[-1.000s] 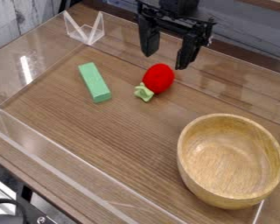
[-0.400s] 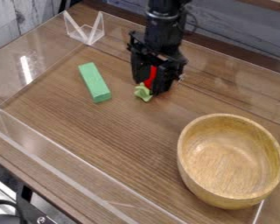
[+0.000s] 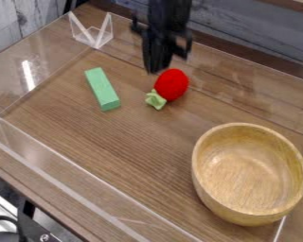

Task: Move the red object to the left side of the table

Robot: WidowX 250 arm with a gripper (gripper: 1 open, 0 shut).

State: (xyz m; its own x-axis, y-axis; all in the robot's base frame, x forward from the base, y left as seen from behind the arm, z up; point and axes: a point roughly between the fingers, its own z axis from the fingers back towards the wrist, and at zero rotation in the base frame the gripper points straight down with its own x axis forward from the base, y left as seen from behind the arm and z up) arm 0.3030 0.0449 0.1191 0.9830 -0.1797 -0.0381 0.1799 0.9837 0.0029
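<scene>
The red object (image 3: pixel 173 83) is a small strawberry-like toy lying on the wood-grain table (image 3: pixel 103 151) a little right of the middle, its light-green stub (image 3: pixel 154 99) pointing to the lower left. My gripper (image 3: pixel 158 64) hangs blurred just above and behind the toy's upper-left edge and points down. Its dark fingers are drawn together into one narrow column, shut, with nothing visible between them. The toy rests on the table and is not lifted.
A green rectangular block (image 3: pixel 102 88) lies left of the toy. A large wooden bowl (image 3: pixel 250 172) sits at the front right. Low clear acrylic walls (image 3: pixel 91 30) border the table, with a folded clear piece at the back left.
The gripper came down from the toy's right with fingers apart, straddled it, and now stands slightly up and left of it with fingers together. The toy lies where it was.
</scene>
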